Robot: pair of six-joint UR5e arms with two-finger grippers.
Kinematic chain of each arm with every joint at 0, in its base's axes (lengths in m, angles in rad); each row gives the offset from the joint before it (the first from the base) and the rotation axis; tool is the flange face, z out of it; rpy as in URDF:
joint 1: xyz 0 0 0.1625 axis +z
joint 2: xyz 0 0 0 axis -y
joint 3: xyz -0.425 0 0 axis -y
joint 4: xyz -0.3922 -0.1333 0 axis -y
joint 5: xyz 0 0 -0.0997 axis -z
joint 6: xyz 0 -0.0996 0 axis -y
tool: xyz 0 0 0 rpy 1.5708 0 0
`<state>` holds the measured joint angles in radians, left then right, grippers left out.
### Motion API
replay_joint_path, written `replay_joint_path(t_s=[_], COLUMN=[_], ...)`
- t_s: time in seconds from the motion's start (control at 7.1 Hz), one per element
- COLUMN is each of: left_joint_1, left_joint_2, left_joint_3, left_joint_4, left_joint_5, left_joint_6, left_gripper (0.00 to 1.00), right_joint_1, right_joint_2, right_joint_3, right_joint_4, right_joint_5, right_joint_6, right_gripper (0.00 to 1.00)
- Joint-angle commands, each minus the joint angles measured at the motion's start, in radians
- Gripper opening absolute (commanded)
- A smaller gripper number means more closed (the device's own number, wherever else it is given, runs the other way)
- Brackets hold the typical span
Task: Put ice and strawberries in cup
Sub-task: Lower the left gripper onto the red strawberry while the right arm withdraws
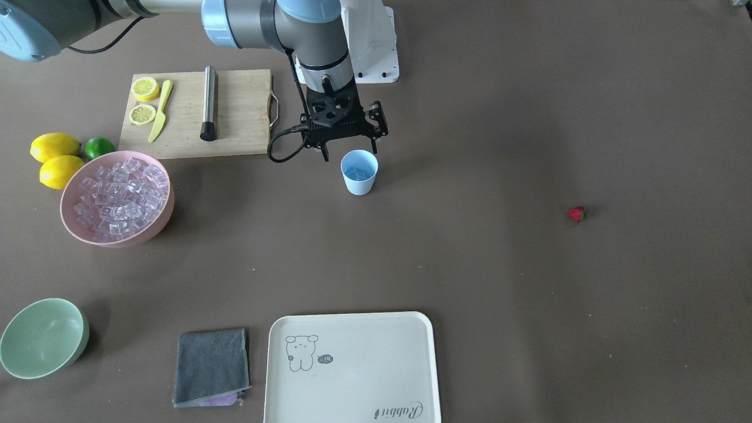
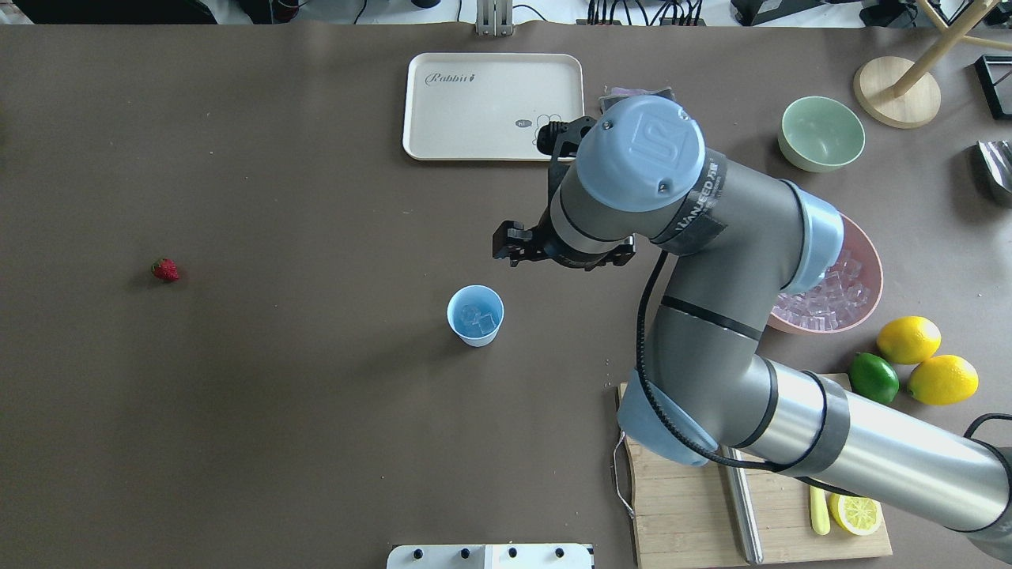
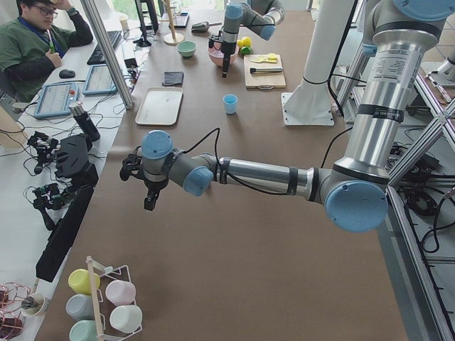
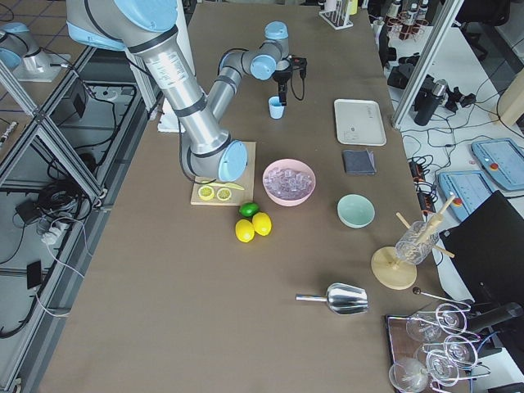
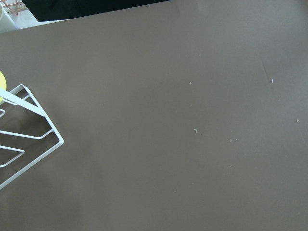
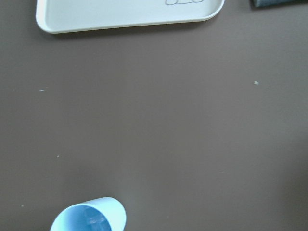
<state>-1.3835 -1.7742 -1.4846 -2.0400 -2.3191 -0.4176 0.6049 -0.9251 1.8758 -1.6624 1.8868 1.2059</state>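
Strawberry (image 2: 165,270) lies alone, far left on the tabletop (image 2: 277,411); the cup (image 2: 474,332) at mid-table holds ice (image 2: 480,318). Near it, the right arm (image 2: 711,221) carries its jaws spread, empty. A pink bowl (image 2: 877,273) has more ice. On the left arm (image 3: 249,170), I cannot tell.

bright even light, soft faint shadows, sharp views, slight wrist-view blur

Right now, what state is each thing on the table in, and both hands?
cup, upright, a few ice cubes inside.
strawberry, lying on the table, outside the cup.
pink bowl, heaped with ice.
green bowl, upright, empty.
tray, empty.
cloth, folded.
right hand, open, holding nothing.
left hand, cannot tell open or shut.
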Motion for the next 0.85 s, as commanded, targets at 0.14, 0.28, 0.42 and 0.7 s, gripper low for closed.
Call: replay_joint_path(t_s=[0.14, 0.28, 0.42, 0.7], left_joint_1=[0.128, 0.168, 0.237, 0.392], left_joint_2=[0.073, 0.103, 0.131, 0.137], left_joint_3=[-0.115, -0.175, -0.225, -0.266], left_joint_4=[-0.097, -0.097, -0.097, -0.098], left_joint_5=[0.01, 0.061, 0.128, 0.283], left_joint_6=[-0.255, -0.323, -0.402, -0.53], left_gripper=[0.98, 0.98, 0.98, 0.98], right_joint_1=[0.152, 0.201, 0.243, 0.297], right_joint_2=[-0.133, -0.171, -0.204, -0.292], right_joint_3=[0.048, 0.054, 0.054, 0.042], right_joint_4=[0.0, 0.003, 0.004, 0.099], right_joint_5=[0.116, 0.176, 0.199, 0.236], right_joint_6=[-0.188, -0.23, -0.328, -0.382], right_gripper=[1.0, 1.0, 1.0, 1.0])
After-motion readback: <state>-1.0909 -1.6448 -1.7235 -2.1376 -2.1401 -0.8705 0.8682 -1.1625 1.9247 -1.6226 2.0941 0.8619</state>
